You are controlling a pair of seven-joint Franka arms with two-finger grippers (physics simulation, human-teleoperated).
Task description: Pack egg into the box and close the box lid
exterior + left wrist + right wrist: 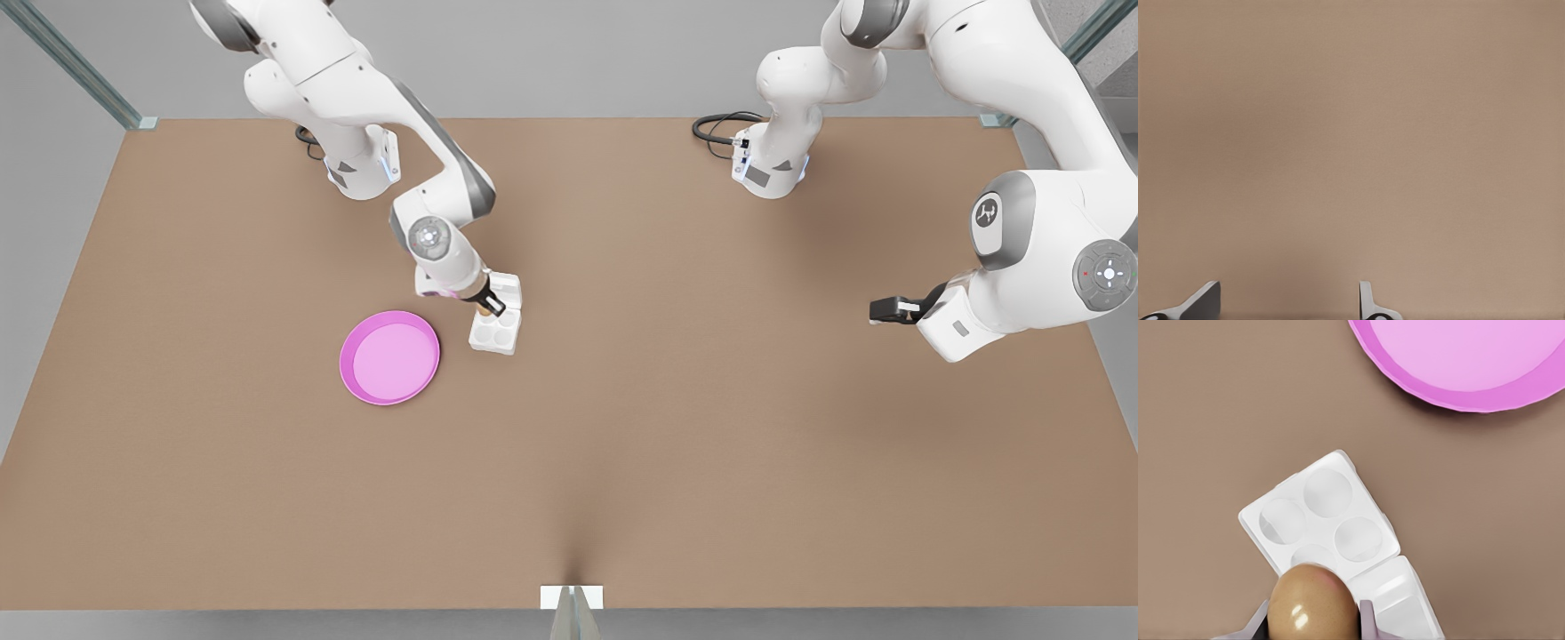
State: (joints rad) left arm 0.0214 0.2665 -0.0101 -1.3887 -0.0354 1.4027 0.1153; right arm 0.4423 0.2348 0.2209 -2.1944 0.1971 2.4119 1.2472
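Above the box (1331, 523), right gripper (1313, 623) with egg (1313, 603)

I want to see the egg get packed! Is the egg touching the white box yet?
Cannot tell. In the right wrist view the egg, gripped between the right end effector's fingers, overlaps one cup of the box, hiding any contact or gap. The left end effector waits aside.

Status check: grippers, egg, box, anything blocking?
Right gripper shut on egg, over the box. Left gripper open, waiting over bare table. Box lid open, cups empty. Pink plate beside box, not blocking.
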